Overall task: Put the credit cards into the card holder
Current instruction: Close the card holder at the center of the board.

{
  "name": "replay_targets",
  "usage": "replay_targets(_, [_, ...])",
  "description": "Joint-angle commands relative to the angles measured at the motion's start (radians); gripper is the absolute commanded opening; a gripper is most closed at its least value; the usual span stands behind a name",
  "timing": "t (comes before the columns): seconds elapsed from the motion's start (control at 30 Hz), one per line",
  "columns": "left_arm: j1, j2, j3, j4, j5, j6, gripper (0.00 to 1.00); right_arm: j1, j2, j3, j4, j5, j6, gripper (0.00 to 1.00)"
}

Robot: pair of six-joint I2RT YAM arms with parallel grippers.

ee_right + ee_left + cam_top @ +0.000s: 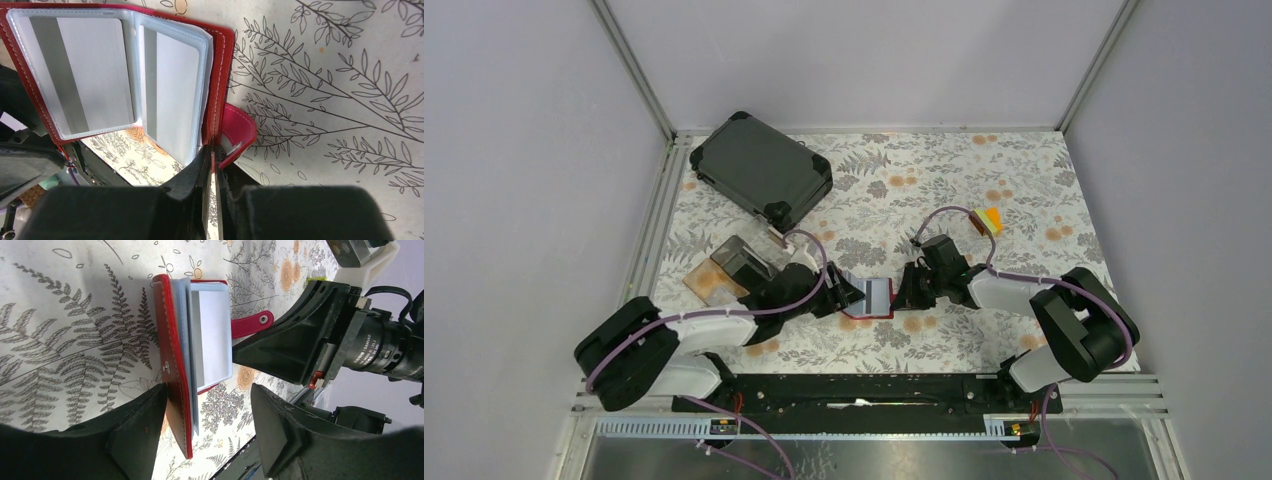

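In the middle of the surface point(1024, 200), between the two arms, the red holder point(869, 298) is open, with pale cards point(95, 75) in its clear sleeves. The right pincer point(212, 150) is pinched narrow on the edge of the red cover, and the left pincer point(207, 390) stands wide around the other end. Farther back are coloured blocks point(991, 220) at the right and a dark case point(759, 165) at the left.
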Motion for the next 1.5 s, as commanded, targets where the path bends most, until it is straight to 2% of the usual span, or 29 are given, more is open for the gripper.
replay_targets(0.0, [-0.011,0.057,0.077,0.132,0.048,0.024,0.64,0.013,0.003,0.013,-0.062,0.038,-0.009,0.15])
replay_targets(0.13, [-0.029,0.09,0.12,0.139,0.047,0.029,0.64,0.014,-0.04,0.018,-0.088,0.053,-0.012,0.26])
replay_targets(0.23, [-0.039,0.115,0.143,0.143,0.047,0.035,0.64,0.014,-0.073,0.028,-0.144,0.076,-0.016,0.29])
replay_targets(0.33, [-0.048,0.153,0.162,0.151,0.053,0.038,0.64,0.014,-0.119,0.032,-0.197,0.143,-0.012,0.33])
replay_targets(0.5, [-0.055,0.23,0.184,0.185,0.068,0.042,0.64,0.011,-0.243,0.01,-0.268,0.265,0.003,0.49])
replay_targets(0.63, [-0.059,0.281,0.189,0.241,0.093,0.031,0.64,0.008,-0.324,-0.024,-0.232,0.228,0.012,0.6])
replay_targets(0.73, [-0.062,0.299,0.191,0.253,0.091,0.023,0.64,0.007,-0.328,-0.05,-0.161,0.158,0.041,0.65])
replay_targets(0.9, [-0.062,0.289,0.171,0.25,0.072,0.018,0.64,0.008,-0.242,-0.059,-0.043,0.074,0.062,0.65])
replay_targets(1.23, [-0.062,0.305,0.157,0.251,0.066,-0.002,0.62,0.008,-0.119,-0.054,0.037,0.028,0.074,0.53])
replay_targets(1.47, [-0.062,0.316,0.152,0.253,0.065,-0.003,0.61,0.011,-0.053,-0.06,0.095,-0.018,0.096,0.37])
